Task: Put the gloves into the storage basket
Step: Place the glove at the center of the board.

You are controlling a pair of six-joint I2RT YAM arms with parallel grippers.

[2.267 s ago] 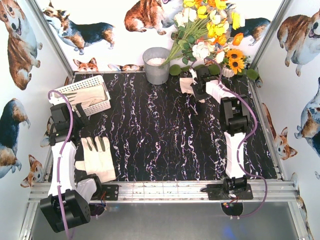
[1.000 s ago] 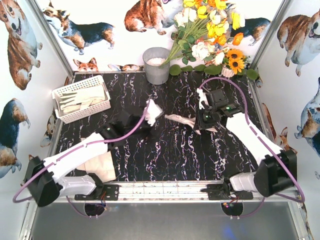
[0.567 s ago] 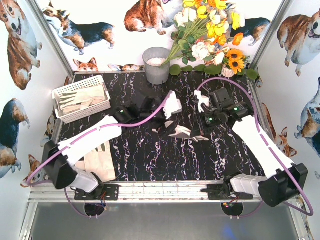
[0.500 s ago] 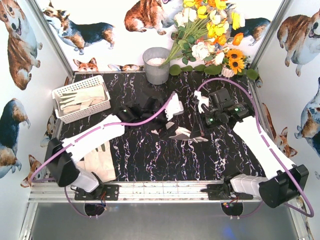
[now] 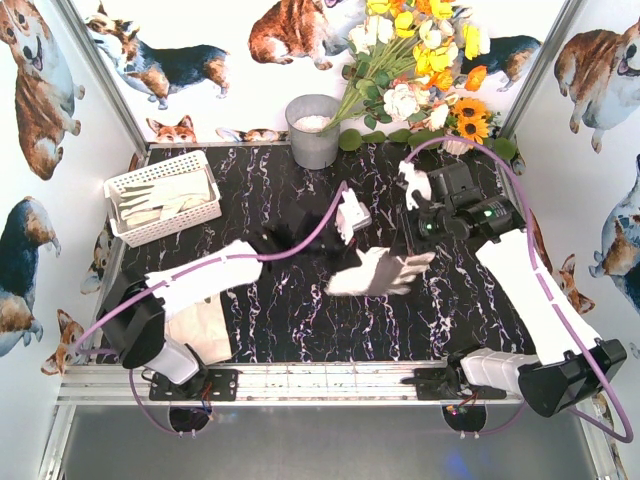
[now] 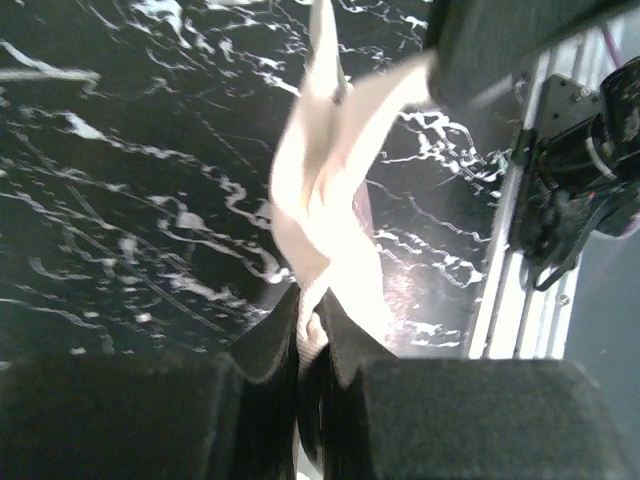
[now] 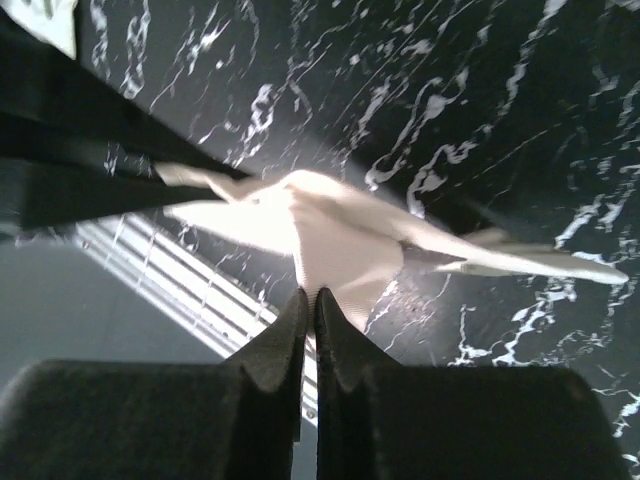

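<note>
One cream-white glove (image 5: 380, 272) hangs stretched above the middle of the black table, held at both ends. My left gripper (image 5: 338, 278) is shut on its left end; in the left wrist view the black fingers (image 6: 270, 340) pinch the fabric of the glove (image 6: 320, 190). My right gripper (image 5: 415, 262) is shut on its other end; the glove (image 7: 335, 235) fans out from that gripper (image 7: 311, 297). Another glove (image 5: 200, 325) lies flat at the front left, partly under the left arm. The white lattice storage basket (image 5: 150, 170) at the back left holds gloves (image 5: 172, 193).
A grey metal bucket (image 5: 313, 130) stands at the back centre beside a bunch of artificial flowers (image 5: 420, 70). Aluminium rails (image 5: 330, 380) edge the table's front. Walls printed with corgis close in the left, back and right sides.
My left arm has swung from the front left to the table's middle and shut its open jaws on the glove that the right gripper holds. The glove now hangs between both grippers.
</note>
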